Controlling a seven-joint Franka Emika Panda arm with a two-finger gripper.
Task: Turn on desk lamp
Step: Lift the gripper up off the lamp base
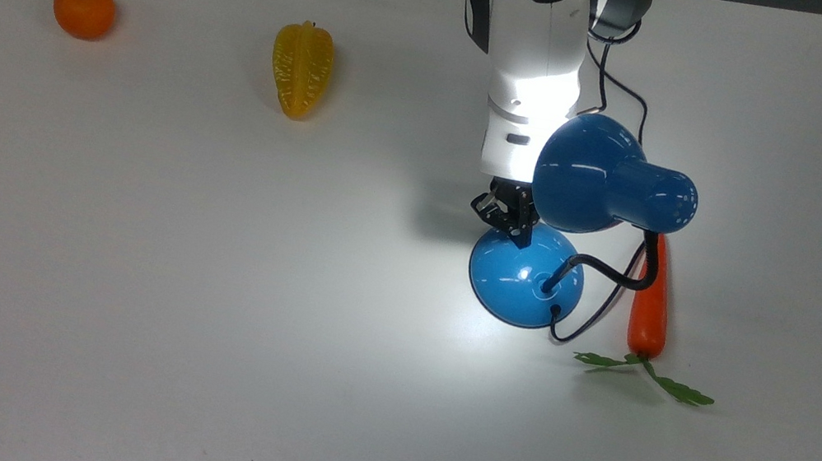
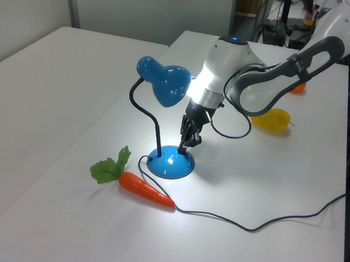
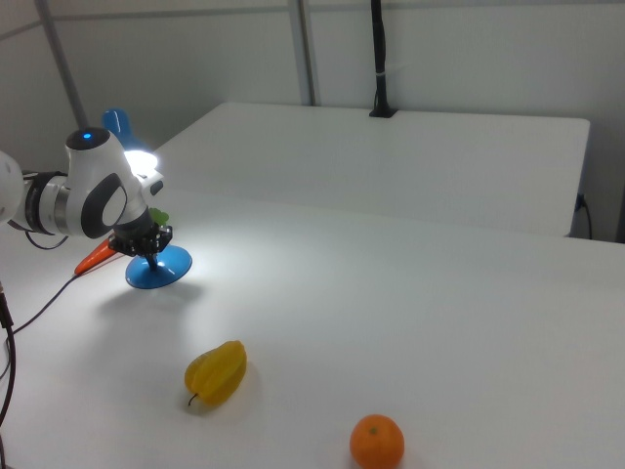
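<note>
Black gripper [image 1: 516, 230] fingertips point down at the far rim of the desk lamp [image 1: 538, 268] base, at or just above its domed surface; contact cannot be confirmed. The fingers [image 2: 188, 139] stand close together, with nothing held between them. In the left view the gripper [image 2: 187, 143] hangs over the base's upper edge, with the white wrist rising behind it toward the left view's upper right.

Directly below the gripper, the glossy blue base sits on the white table [image 1: 197, 312]; a bright pool of light covers the table around it and washes over the wrist, so the lamp is lit. The black bendy neck leaves the base and curves up to the bell-shaped shade, which sits just to the top view's right of the gripper and above it. A thin black cord runs from the base across the table.

Just past the base, on the top view's right, lies a carrot [image 1: 651, 304] with green leaves, close to the cord. Well apart, toward the top view's left, rests a yellow star fruit [image 1: 301, 69], and farther left still an orange [image 1: 84, 8]. In the right view the lamp [image 3: 156, 269] stands at the right view's left, and the two fruits lie nearer the camera.
</note>
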